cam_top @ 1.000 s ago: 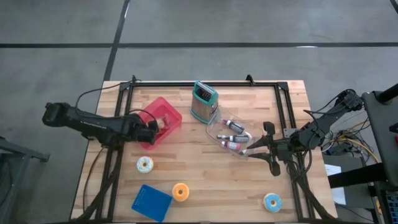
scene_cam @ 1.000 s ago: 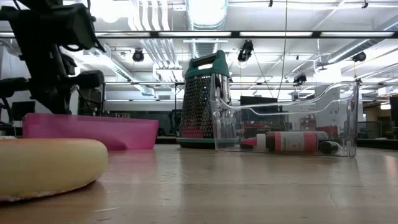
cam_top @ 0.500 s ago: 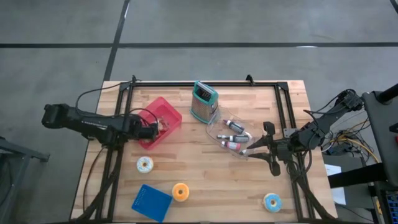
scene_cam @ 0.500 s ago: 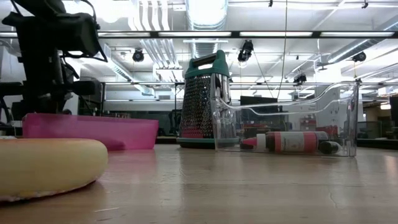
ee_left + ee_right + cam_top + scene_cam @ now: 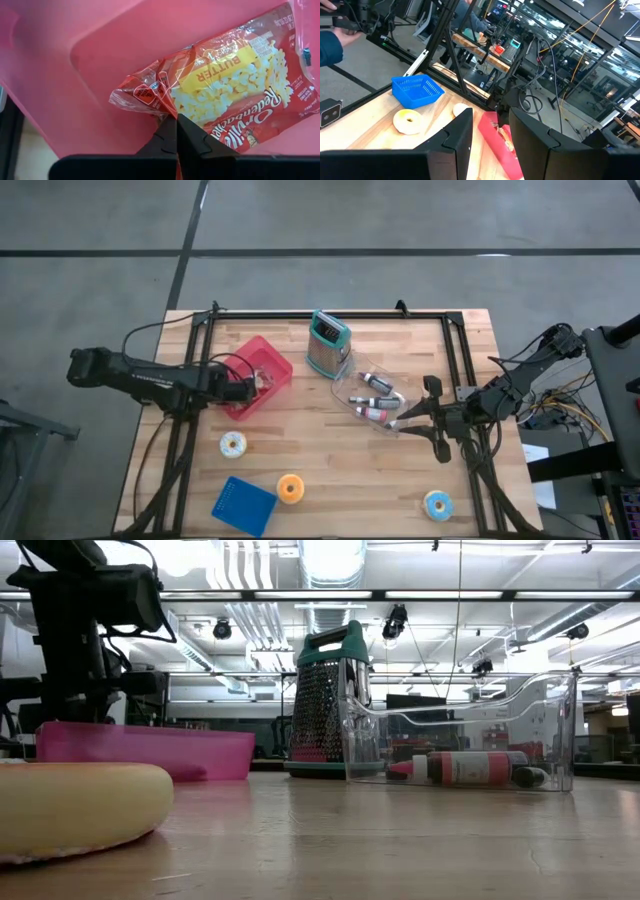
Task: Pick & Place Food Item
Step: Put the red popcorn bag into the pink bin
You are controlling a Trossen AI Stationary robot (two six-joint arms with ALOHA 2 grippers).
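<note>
A red and yellow butter popcorn bag [image 5: 235, 85] lies inside the red bin [image 5: 262, 372]. My left gripper [image 5: 246, 389] reaches into that bin from the left. Its fingers [image 5: 176, 134] are shut together, and their tips pinch the crumpled edge of the bag. In the low view the left arm [image 5: 85, 630] stands over the pink bin wall [image 5: 145, 752]. My right gripper [image 5: 402, 422] rests at the right end of the clear container [image 5: 372, 402]. Its jaws [image 5: 490, 125] stand apart, and I see nothing between them.
A green-topped grater [image 5: 327, 343] stands behind the clear container, which holds small bottles. Three donuts lie on the table: a sprinkled one [image 5: 233, 444], a yellow one [image 5: 290, 488] and a blue one [image 5: 437, 504]. A blue basket [image 5: 243, 505] sits front left. A person's sleeve [image 5: 330, 42] shows beyond the table.
My left gripper has moved slightly lower at the red bin's edge. The right arm has not moved.
</note>
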